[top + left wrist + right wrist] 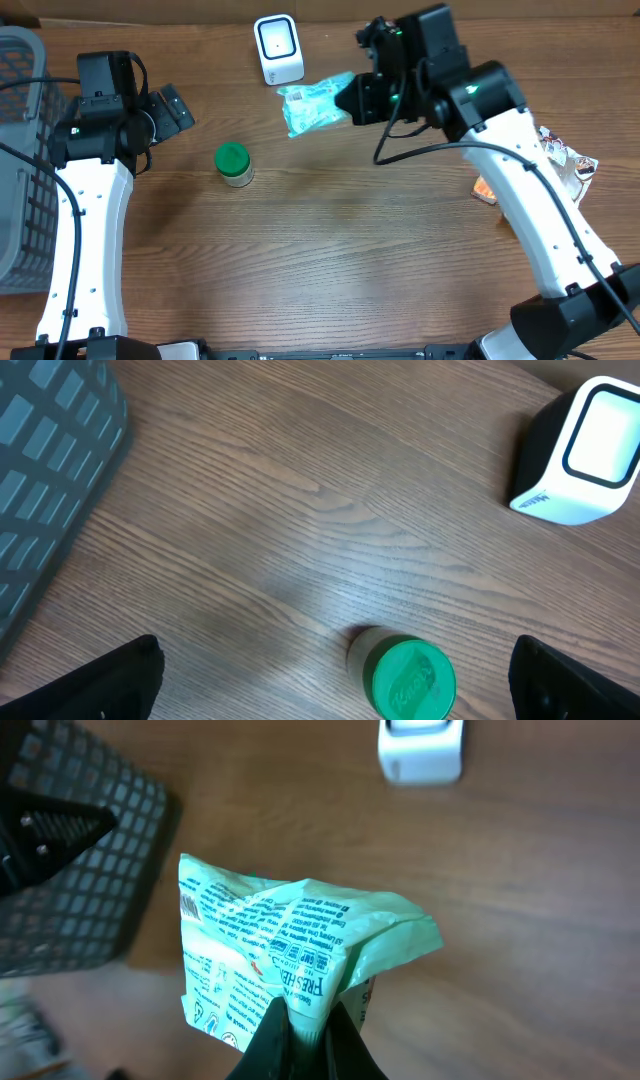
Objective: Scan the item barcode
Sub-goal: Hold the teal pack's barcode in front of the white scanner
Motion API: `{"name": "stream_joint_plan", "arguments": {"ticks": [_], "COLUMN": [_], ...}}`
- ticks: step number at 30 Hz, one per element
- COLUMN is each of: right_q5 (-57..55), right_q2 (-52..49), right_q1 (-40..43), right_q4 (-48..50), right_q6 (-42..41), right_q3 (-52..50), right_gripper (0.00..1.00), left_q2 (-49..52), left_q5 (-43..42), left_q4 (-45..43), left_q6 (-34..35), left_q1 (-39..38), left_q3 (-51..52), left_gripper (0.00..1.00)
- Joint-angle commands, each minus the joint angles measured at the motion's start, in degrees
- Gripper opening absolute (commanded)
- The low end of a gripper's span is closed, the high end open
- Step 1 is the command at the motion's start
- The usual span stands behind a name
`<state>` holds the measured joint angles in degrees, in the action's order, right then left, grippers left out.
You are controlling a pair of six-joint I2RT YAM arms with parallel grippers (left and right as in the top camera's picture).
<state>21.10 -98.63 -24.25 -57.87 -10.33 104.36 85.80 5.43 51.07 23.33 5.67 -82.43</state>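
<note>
A light green packet [314, 103] hangs in the air just right of the white scanner [278, 48], pinched at its edge by my right gripper [352, 100]. From the right wrist view the packet [290, 960] shows printed text, the gripper [305, 1025] is shut on its crumpled lower edge, and the scanner [421, 750] lies ahead at the top. My left gripper [172, 108] stands open at the left, with nothing between its fingers. A green-lidded jar [405, 677] stands on the wood well below and to the right of its fingertips [110, 680], and the scanner [583, 452] shows at the upper right.
A grey mesh basket [20, 170] fills the far left of the table; it also shows in both wrist views as the basket [45, 480] and the basket [70, 880]. More packaged items [560, 160] lie at the right edge, behind my right arm.
</note>
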Motion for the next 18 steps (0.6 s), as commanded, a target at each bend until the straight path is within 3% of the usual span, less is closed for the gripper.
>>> {"name": "stream_joint_plan", "arguments": {"ticks": [1,5,8,18], "right_q5": [-13.8,-28.5,-33.6,-39.1], "right_q2": [0.2,-2.2,-5.0,-17.6], "right_q1": [-2.6,-5.6,-7.0,-7.5], "right_q4": [4.6,12.5,20.0,53.1], "right_q6": [1.4,2.8,9.2,43.1], "right_q3": [1.4,1.4,1.4,1.4], "right_gripper": [0.04,0.04,0.04,0.04], "left_q2": [0.5,0.5,0.5,0.5], "left_q5": [0.7,0.7,0.7,0.7], "left_q4": [-0.2,-0.2,-0.2,-0.2], "left_q6": [-1.5,-1.5,-1.5,-1.5], "left_q1": [0.2,0.2,0.2,0.2], "left_q3": [0.1,0.1,0.1,0.1], "left_gripper": [1.0,1.0,1.0,1.0]}}
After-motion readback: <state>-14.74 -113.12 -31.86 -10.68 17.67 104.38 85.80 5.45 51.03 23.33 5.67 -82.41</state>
